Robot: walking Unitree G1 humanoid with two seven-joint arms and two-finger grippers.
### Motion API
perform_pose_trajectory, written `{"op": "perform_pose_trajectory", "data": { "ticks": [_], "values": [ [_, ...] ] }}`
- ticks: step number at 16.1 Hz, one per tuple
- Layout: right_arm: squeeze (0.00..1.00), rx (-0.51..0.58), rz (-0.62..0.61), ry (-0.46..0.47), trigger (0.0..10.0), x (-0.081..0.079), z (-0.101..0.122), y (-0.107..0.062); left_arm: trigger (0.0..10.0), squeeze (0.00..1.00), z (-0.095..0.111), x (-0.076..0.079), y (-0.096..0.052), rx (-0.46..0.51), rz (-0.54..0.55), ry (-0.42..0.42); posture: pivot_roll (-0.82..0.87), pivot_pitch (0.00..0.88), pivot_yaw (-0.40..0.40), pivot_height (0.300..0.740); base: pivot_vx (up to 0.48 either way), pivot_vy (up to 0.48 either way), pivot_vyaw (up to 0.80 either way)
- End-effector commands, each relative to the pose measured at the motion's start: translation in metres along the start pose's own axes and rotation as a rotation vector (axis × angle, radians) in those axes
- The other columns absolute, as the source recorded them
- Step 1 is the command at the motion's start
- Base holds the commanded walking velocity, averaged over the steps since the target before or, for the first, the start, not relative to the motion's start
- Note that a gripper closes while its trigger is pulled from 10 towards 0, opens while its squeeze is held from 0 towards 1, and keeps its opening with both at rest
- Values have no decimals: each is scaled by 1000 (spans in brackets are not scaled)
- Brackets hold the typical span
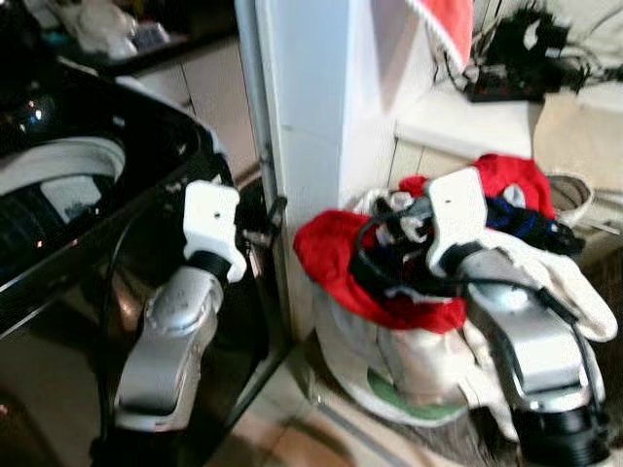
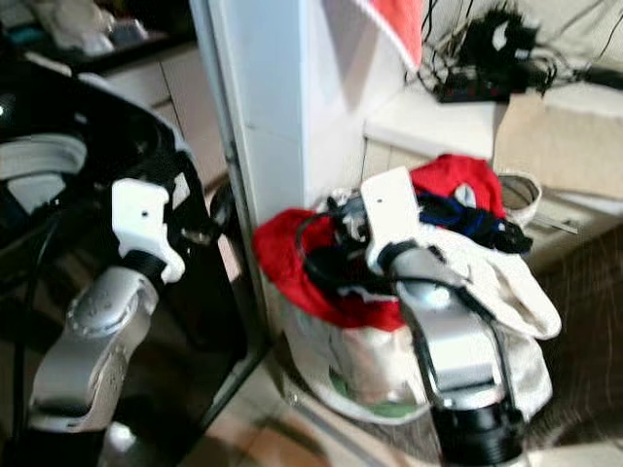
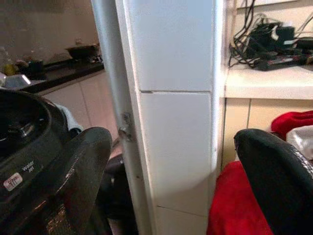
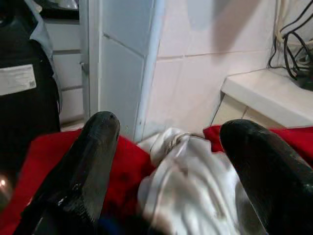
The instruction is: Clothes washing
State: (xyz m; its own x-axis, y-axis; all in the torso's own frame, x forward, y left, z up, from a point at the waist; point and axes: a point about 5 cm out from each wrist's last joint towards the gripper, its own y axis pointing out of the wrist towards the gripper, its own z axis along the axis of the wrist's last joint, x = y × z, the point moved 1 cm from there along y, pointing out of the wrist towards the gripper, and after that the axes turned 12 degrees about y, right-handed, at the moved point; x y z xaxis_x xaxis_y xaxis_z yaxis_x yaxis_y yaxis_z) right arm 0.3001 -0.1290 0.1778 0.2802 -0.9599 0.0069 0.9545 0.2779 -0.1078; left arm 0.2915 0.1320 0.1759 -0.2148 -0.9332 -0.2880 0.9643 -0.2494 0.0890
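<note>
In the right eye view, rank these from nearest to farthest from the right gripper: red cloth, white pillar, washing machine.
1. Red cloth: in the laundry basket, directly under the right gripper.
2. White pillar: just beyond the basket, toward the robot's left.
3. Washing machine: past the pillar, far left, by the left gripper.

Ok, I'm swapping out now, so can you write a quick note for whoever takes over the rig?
Right gripper: open, poised over the white cloth atop the laundry bag, holding nothing.
Left gripper: open, empty, raised between the washer and the white pillar.
Clothes: red, white and dark blue garments piled in the bag, right of the pillar. Washer on the left, lid open.
Done: no garment grasped yet.
Left: grasp garments, carry them to the washer drum.
</note>
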Motion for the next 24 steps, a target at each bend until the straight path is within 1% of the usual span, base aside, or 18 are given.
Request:
{"op": "perform_pose_trajectory", "data": {
  "ticks": [1, 6, 9, 10, 11, 12, 13, 14, 15, 16, 17, 18, 22, 24],
  "values": [
    [0, -9, -6, 4, 10000, 1, -2, -2, 10000, 0, -3, -2, 1, -11, 3, 3, -87, 0, 49, 740, 0, 322, -788],
    [0, -9, -9, 7, 10000, 2, -2, -3, 10000, 0, -4, -1, 1, -11, -2, 0, -88, 0, 50, 740, 0, 407, -788],
    [0, 0, -1, -10, 10000, 1, 0, -3, 10000, 0, -5, -1, 1, -13, -2, 2, -86, 0, 49, 740, 0, 423, -156],
    [0, 3, 0, -14, 10000, 1, 0, -2, 10000, 0, -3, 0, 1, -6, 1, 61, -86, 0, 49, 740, 0, 0, 0],
    [0, 4, -1, -15, 10000, 1, 0, -2, 10000, 0, -3, 1, 1, -11, 0, 121, -86, 0, 49, 740, 0, -480, 0],
    [0, 4, -1, -16, 10000, 2, 0, -2, 10000, 0, -4, 1, 1, -17, 1, 124, -86, 0, 49, 740, 0, -480, 0],
    [0, 5, -1, -17, 10000, 2, 1, -2, 10000, 0, -5, 1, 1, -26, 10, 88, -83, 0, 46, 740, 0, -480, 0],
    [0, 6, -4, -18, 10000, 2, 1, -2, 10000, 0, -6, -2, 1, -32, 40, 19, -84, 0, 47, 740, 0, 0, 0],
    [0, 6, -5, -18, 10000, 3, 1, -3, 10000, 0, -7, -3, 1, -42, 49, 19, -83, 0, 46, 740, 0, 0, 0],
    [0, -4, 6, -42, 10000, 2, 0, -3, 10000, 0, -5, -3, 1, -30, 41, 41, -80, 0, 45, 740, 0, 0, 0],
    [0, -14, 26, -68, 10000, 1, -1, -3, 10000, 0, -2, -3, 1, -2, 36, 42, -80, 0, 45, 740, 0, 0, 800],
    [0, -15, 30, -76, 10000, 0, -2, -3, 10000, 0, -1, -4, 1, 1, 40, 40, -77, 0, 43, 740, 251, 0, 800],
    [0, -15, 4, -81, 10000, 5, -1, -2, 10000, 0, -2, -4, 0, -9, 43, 34, -75, 0, 42, 740, 310, 0, 800],
    [0, -9, -9, -72, 10000, 8, 0, -2, 10000, 0, -2, -3, 0, -7, 40, 32, -74, 0, 41, 740, 330, 0, 0]
  ]
}}
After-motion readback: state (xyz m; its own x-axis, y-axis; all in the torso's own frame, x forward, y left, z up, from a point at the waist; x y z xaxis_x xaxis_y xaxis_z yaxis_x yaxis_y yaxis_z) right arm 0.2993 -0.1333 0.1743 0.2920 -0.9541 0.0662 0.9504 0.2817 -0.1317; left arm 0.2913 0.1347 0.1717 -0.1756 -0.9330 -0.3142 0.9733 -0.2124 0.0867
